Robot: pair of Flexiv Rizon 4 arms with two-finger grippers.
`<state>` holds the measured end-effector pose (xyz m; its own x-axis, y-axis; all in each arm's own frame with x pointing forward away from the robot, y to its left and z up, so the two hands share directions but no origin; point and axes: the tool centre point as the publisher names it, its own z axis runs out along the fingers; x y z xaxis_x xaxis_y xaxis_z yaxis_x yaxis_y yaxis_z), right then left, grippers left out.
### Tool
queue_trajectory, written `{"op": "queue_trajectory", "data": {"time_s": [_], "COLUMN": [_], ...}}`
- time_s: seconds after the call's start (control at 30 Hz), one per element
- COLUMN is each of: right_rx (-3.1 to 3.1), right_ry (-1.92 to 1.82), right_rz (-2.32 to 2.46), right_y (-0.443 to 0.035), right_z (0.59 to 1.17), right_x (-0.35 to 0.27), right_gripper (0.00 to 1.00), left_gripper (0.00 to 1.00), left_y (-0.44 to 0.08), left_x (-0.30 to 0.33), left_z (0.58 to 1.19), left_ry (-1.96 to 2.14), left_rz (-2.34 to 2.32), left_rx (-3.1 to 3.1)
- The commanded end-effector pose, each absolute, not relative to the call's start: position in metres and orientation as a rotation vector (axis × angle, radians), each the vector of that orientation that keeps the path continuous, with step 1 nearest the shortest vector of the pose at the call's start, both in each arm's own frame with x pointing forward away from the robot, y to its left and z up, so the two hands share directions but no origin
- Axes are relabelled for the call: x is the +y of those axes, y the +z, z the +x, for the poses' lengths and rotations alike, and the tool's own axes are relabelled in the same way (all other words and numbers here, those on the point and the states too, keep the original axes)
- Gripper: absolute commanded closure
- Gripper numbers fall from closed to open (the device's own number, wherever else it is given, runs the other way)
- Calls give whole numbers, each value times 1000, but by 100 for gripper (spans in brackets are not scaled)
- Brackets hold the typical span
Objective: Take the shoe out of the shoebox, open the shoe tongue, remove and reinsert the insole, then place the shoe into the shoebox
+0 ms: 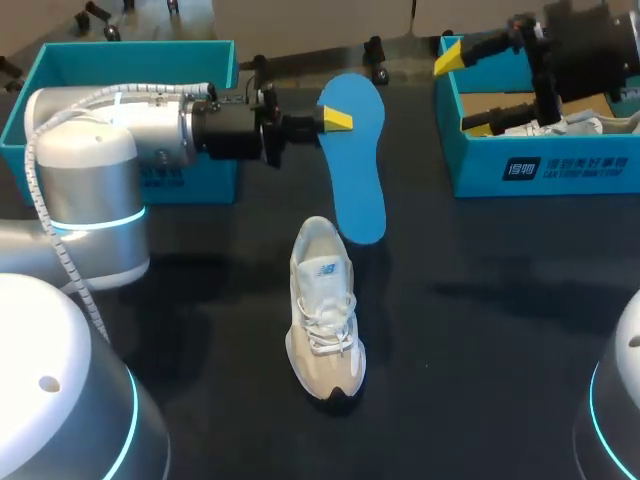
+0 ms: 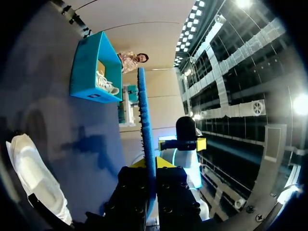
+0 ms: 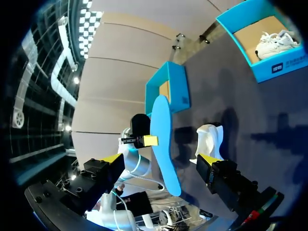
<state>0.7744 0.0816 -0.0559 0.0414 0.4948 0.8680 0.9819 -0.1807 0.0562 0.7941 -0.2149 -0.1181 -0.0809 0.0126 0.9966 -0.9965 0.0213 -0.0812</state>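
In from the left comes the left arm [image 1: 90, 180], with the left fingers [image 1: 338, 121] pinched shut on the blue insole [image 1: 358, 160], one finger against each face, near its far end. Holds it clear of the dark desk [image 1: 500, 330], long axis running from the far side toward the near one, lower end just beside the heel opening of the white shoe [image 1: 325, 310]; cannot tell whether the two touch. From the left wrist, seen edge-on, running straight out ahead between the clamped fingers. Near the middle of the desk, upright on its sole, the shoe, laces up, dark-tipped toe toward the near edge, heel toward the far side, outside both boxes. Behind the left arm, at the far left of the desk, a teal shoebox [image 1: 130, 60], open at the top. At the far right, a second teal shoebox [image 1: 540, 170], also open, with another white shoe [image 1: 585, 125] lying inside. Over the near left corner of that second box, the right arm [image 1: 580, 45], with the right fingers [image 1: 463, 92] spread wide apart, nothing between them and nothing touched. From the right wrist, both yellow tips well apart, with the insole, the left fingers and the shoe on the desk far ahead.
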Motion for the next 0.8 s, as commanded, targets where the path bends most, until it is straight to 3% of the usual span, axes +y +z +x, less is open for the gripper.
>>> {"op": "queue_trajectory", "data": {"time_s": [0.03, 0.8], "right_rx": [-1596, -1803], "right_ry": [-940, -559], "right_rz": [-1865, -2041], "right_y": [-46, -21], "right_z": [777, 777], "right_x": [90, 117], "right_gripper": [0, 0], "left_gripper": [100, 100], "left_y": [-121, -122], "left_x": [-222, -223], "left_z": [801, 801], "left_ry": [1236, 1235], "left_rz": [1151, 1153], "left_rx": [-1241, -1235]}}
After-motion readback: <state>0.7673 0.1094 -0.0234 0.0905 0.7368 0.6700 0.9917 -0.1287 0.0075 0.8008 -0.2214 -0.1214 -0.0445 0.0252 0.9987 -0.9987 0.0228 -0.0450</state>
